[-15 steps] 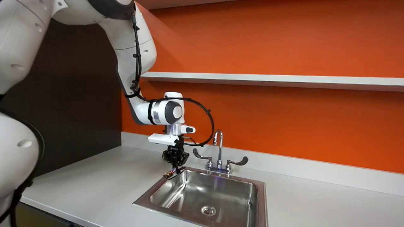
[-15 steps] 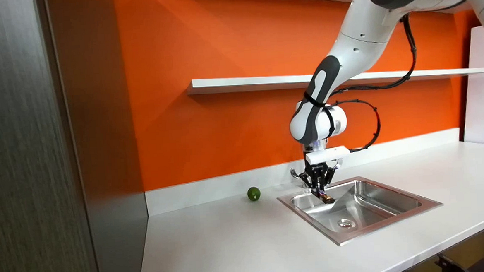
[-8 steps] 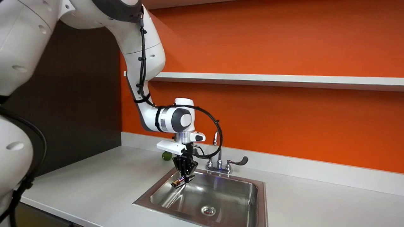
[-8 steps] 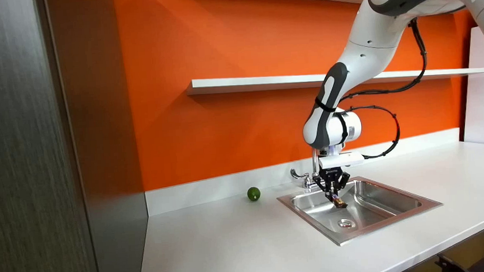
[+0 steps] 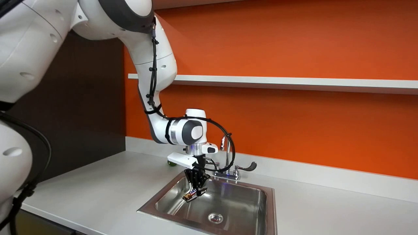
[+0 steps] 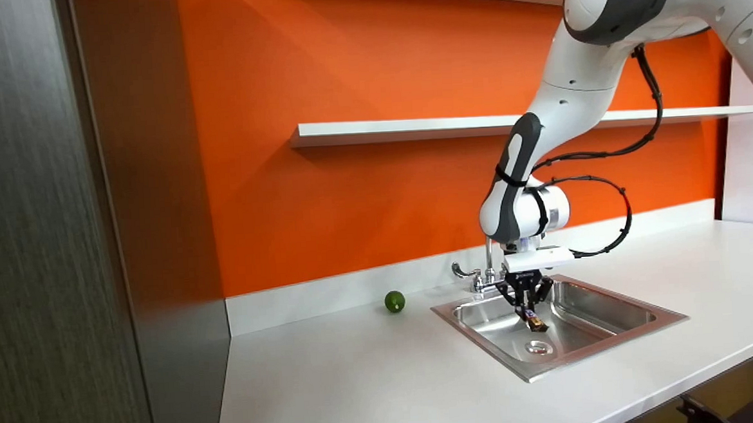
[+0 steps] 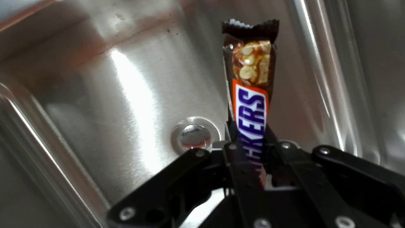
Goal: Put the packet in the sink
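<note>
The packet is a slim dark-brown Snickers bar (image 7: 251, 79) with a white, blue and red label. It also shows in both exterior views (image 5: 190, 195) (image 6: 536, 322). My gripper (image 7: 250, 133) is shut on its lower part, one finger on each side; that end is partly hidden. In the exterior views the gripper (image 5: 198, 190) (image 6: 524, 308) points down inside the outline of the steel sink (image 5: 271, 209) (image 6: 606, 344). The packet's free end sticks out, tilted, over the basin. It appears to hang above the basin floor (image 7: 104, 120); the exact height cannot be told.
The drain (image 7: 195, 136) (image 5: 216, 218) lies in the basin floor. The chrome faucet (image 5: 227, 164) (image 6: 489, 263) stands behind the sink, close to the arm. A green ball (image 6: 394, 301) (image 5: 171, 164) lies on the counter. A white shelf (image 5: 287, 80) runs along the orange wall.
My gripper has moved from the sink's back corner further over the basin and lower, still holding the packet. The green ball, first hidden by the arm in an exterior view, now shows there.
</note>
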Motion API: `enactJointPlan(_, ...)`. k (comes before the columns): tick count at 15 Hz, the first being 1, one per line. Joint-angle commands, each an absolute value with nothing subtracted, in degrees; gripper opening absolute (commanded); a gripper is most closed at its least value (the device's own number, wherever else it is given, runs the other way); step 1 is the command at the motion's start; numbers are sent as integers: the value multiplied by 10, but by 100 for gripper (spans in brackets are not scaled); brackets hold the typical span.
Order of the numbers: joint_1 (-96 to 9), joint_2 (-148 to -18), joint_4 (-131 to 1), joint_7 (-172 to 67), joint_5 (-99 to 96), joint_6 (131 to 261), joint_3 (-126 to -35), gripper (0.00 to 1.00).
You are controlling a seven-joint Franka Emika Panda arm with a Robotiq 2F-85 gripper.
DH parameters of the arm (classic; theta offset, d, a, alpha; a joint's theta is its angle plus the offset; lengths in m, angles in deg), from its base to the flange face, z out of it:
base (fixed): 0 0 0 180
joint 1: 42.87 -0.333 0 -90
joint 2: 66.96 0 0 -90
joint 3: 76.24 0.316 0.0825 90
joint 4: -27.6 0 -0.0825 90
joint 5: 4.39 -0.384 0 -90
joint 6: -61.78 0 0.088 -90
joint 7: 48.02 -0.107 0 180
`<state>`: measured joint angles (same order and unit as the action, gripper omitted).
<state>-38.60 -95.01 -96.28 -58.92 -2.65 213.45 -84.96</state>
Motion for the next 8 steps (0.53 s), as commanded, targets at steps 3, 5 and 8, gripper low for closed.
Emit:
enactJointPlan(3, -380, -999, -918, -583, -45, 2143, -843, 5)
enactJointPlan(5, -381, -1017, -905, -585, -48, 2145, -842, 5)
enactJointPlan(8, -381, -1041, -887, -585, -54, 2147, -840, 5)
